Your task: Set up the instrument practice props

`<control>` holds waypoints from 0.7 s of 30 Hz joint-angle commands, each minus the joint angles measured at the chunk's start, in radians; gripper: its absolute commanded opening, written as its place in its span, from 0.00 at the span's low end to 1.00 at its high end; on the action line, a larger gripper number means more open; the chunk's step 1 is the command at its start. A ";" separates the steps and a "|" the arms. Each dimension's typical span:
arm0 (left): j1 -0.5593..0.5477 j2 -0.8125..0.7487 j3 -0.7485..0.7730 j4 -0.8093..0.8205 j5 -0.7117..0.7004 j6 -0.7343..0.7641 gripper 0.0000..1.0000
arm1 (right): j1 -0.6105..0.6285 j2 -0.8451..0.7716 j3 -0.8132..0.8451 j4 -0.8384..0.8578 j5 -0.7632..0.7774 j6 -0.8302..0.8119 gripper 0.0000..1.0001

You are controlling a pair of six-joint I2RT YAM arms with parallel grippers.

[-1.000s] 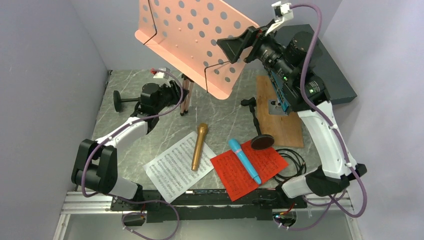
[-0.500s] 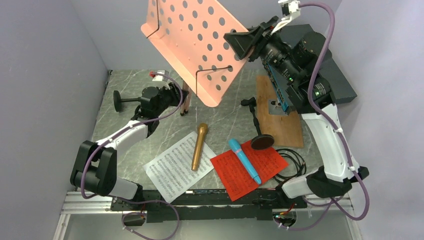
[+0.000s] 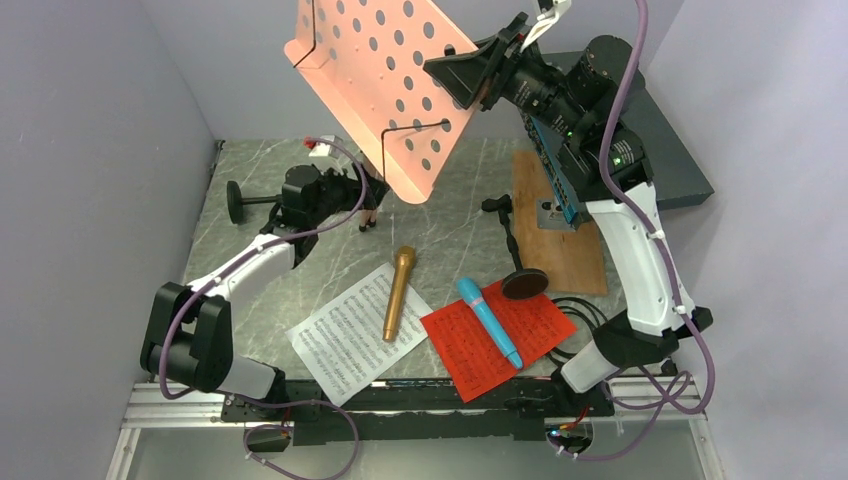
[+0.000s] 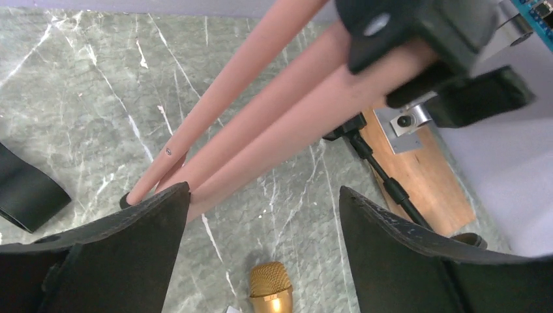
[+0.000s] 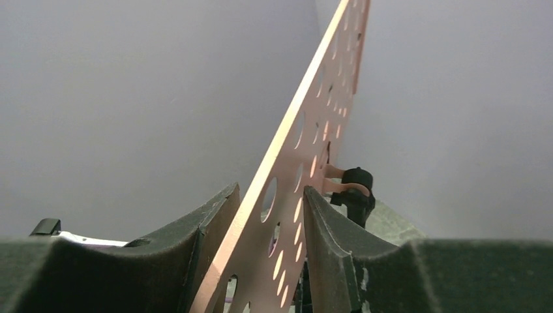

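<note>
Grey marbled stone is forming the counter (image 3: 250,290), with pale walls closing it in on three sides. Over its far half the pink music desk (image 3: 380,70), punched with round holes, is standing raised and tilting steeply, its tripod legs (image 4: 261,124) reaching down to the stone. The right claw (image 5: 270,189) is pinching the desk's right edge, one finger lying against each face of the thin panel. The left claw (image 4: 262,195) is hanging low by the legs with its fingers spread wide. The legs are running past its left finger without being clamped. Nearer the arms' bases, the gold microphone (image 3: 398,293) is lying across the far corner of the white page (image 3: 340,345). The blue microphone (image 3: 490,322) is lying diagonally on the red page (image 3: 535,325). The two sheets are sitting side by side, close together at their corners. One black pole (image 3: 262,199) is lying on its side at the far left, its round base facing the wall. The other black pole (image 3: 512,240) is lying just beside the wooden board (image 3: 570,250), its round base resting at the red page's far edge. A dark-teal box (image 3: 680,160) is sitting beyond the board at the far right.
</note>
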 commanded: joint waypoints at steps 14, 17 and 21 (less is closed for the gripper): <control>0.063 0.052 0.122 0.040 0.106 0.019 0.84 | 0.004 0.099 0.117 0.005 -0.207 0.102 0.00; 0.089 0.071 0.128 0.070 0.128 -0.018 0.83 | 0.013 0.109 0.124 0.008 -0.220 0.109 0.00; 0.093 0.080 0.126 0.107 0.153 -0.020 0.67 | 0.031 0.132 0.151 0.004 -0.228 0.116 0.00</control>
